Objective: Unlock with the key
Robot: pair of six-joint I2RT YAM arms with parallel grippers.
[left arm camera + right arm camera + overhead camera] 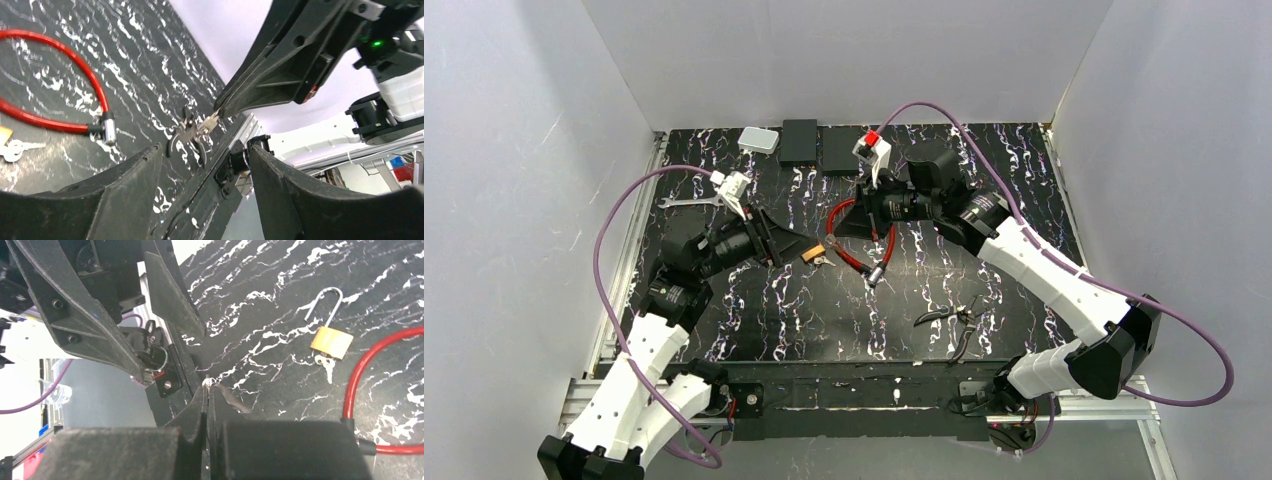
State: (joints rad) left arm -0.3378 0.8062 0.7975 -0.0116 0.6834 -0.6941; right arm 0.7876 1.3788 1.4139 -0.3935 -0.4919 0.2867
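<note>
left gripper (206, 150): jaws apart, nothing between them; tips high above the table, just beside the right gripper's tips, not touching them as far as the overhead view shows.

right gripper (207, 387): jaws pressed together; something small is pinched at the very tip. it hangs near the padlock, over the loop of the red cable lock.

padlock: small, brass, lying flat on the table (824, 320) between the two grippers. the shackle is swung up, and one leg looks free of the body.

key (326, 365): seated in the bottom of the padlock, with a spare key lying against it.

red cable lock (350, 395): curves just beside the padlock, on the side away from the left gripper; not part of the job.

pliers (954, 318): well apart from the padlock, toward the right arm's base.

wrench (686, 203): well apart from the padlock, beyond the left gripper.

step in hand (judged): the lock looks already sprung and the key let go, so this is the left gripper coming to take the small thing from the right.

next move (judged): close the left gripper on the small thing at the right gripper's tips, then open the right. if the shackle leg proves seated, pinch the key head again and turn further.
</note>
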